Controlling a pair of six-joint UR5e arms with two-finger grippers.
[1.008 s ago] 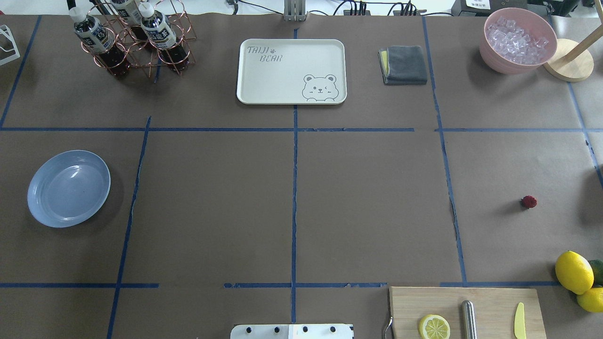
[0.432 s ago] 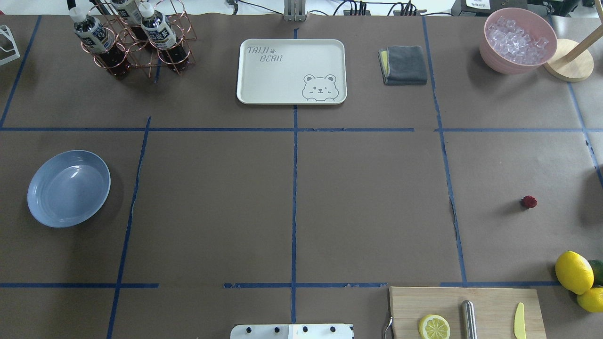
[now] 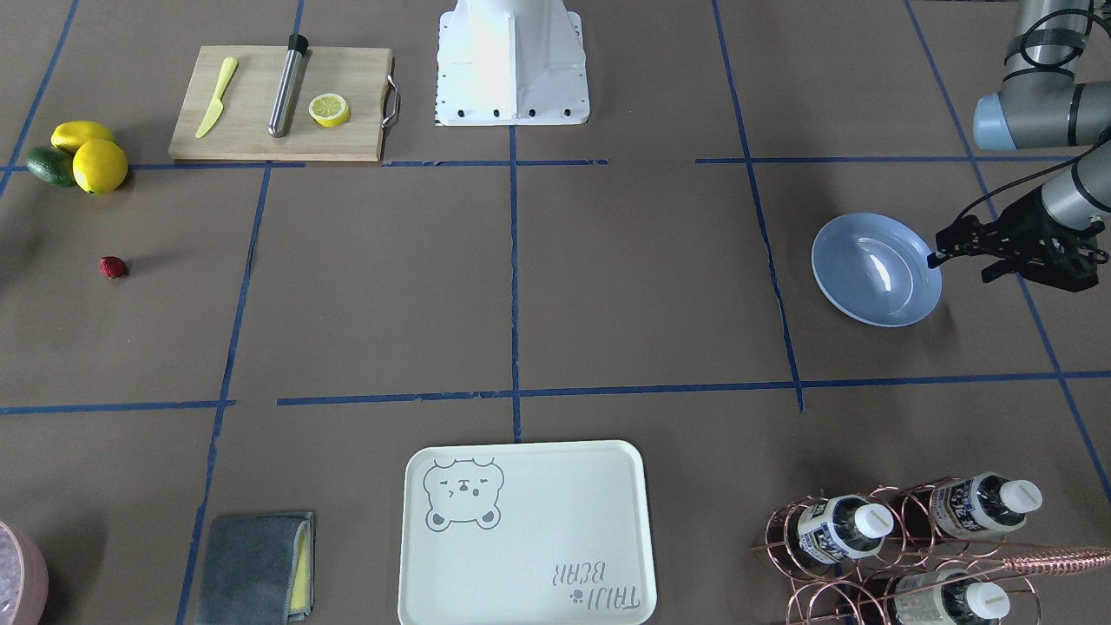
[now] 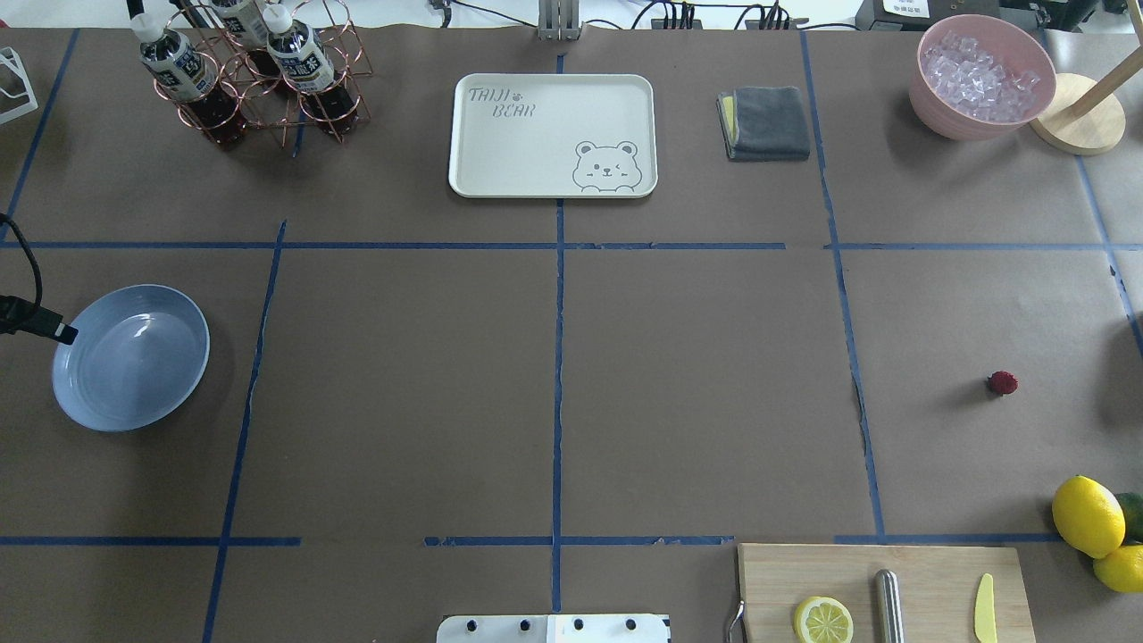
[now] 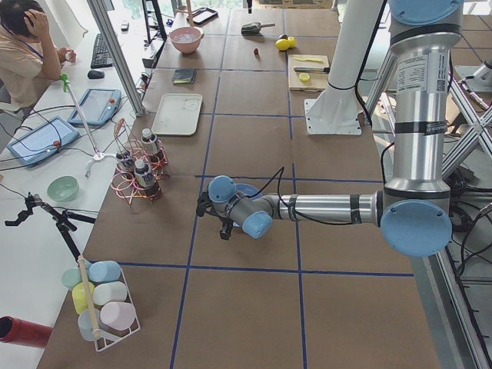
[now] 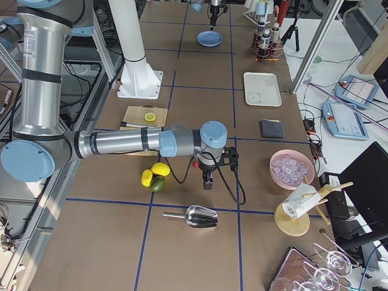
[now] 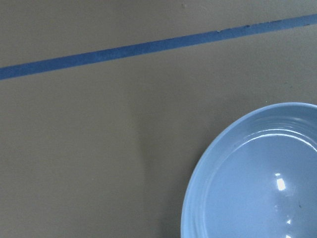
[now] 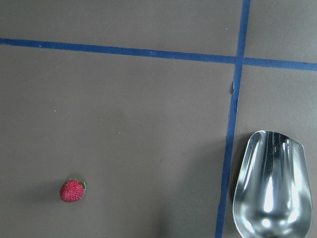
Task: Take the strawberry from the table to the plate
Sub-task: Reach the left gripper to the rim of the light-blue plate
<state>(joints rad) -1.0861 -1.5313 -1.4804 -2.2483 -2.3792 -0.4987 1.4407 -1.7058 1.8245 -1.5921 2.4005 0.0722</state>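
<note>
The strawberry (image 4: 1003,383), small and dark red, lies alone on the brown paper table (image 4: 696,375) at the right; it also shows in the right wrist view (image 8: 73,190) and the front view (image 3: 113,267). The light-blue plate (image 4: 130,357) sits empty at the far left. My left gripper (image 3: 959,267) hovers at the plate's outer rim (image 3: 933,291), open and holding nothing; one of its fingertips (image 4: 62,335) pokes in at the overhead view's left edge. My right gripper (image 6: 207,180) hangs over the table just beside the strawberry (image 6: 195,164); it is open and holding nothing.
A cutting board (image 4: 938,572) with a lemon half, a metal rod and a yellow knife lies at the near right. Lemons (image 4: 1088,516) and an avocado sit beside it. A metal scoop (image 8: 272,183) lies near the strawberry. Bear tray (image 4: 554,134), bottle rack (image 4: 250,71) and ice bowl (image 4: 982,76) line the far edge.
A fingertip and cable of my left gripper have come into the overhead view at the left edge, next to the plate's rim. The strawberry and plate have not moved.
</note>
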